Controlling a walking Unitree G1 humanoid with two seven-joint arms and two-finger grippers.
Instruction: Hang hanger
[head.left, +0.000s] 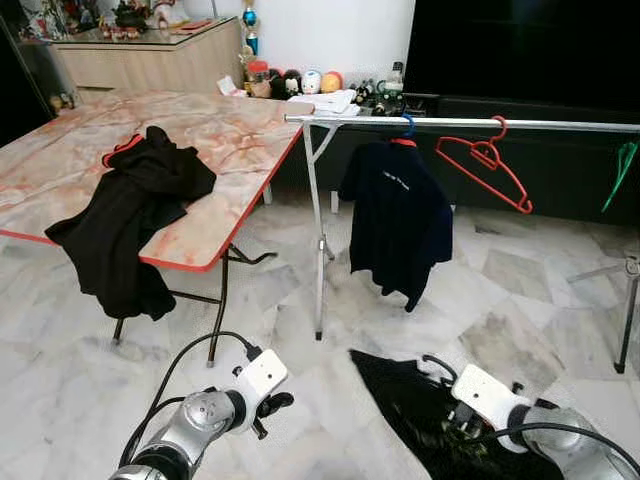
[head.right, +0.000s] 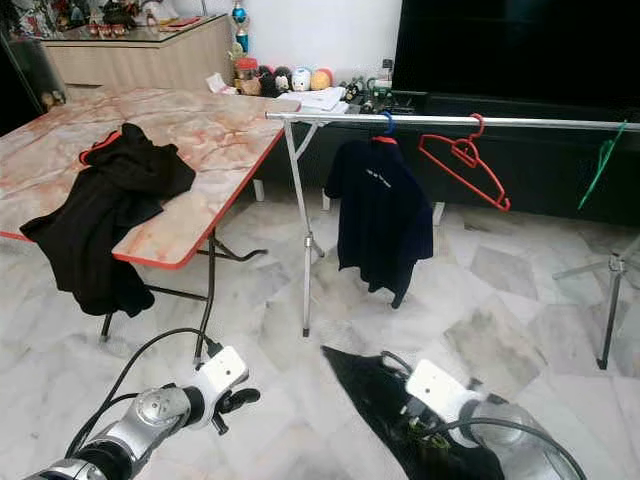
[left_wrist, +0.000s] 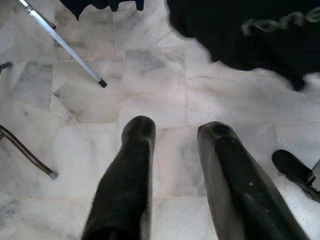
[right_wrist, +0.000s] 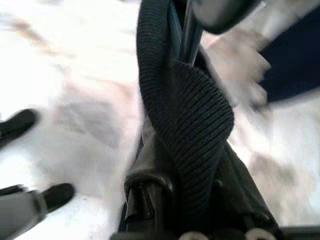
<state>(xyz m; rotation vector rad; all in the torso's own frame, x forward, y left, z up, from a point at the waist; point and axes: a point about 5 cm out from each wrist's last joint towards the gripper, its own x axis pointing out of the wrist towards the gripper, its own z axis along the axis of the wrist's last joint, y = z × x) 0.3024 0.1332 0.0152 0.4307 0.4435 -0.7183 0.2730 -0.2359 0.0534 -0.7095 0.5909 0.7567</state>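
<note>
The right gripper is low at about 5 o'clock in the head view. It is closed on a black garment which hangs down from it toward the marble floor. In the right wrist view, the ribbed collar wraps around a thin dark bar between the fingers. I judge this bar to be the hanger, and its hook can be seen in the head view.

The left gripper is at 7 o'clock, with its fingers apart and nothing between them, pointing at the floor.

The rail crosses from 12 to 2 o'clock. A dark shirt and a red hanger already hang on it. Another black garment lies over the edge of the table at 10 o'clock.

The risk I see is in the lift. The cloth hangs loose, so it may slide off the hanger. Also, the hook may catch the red hanger or miss the rail.
</note>
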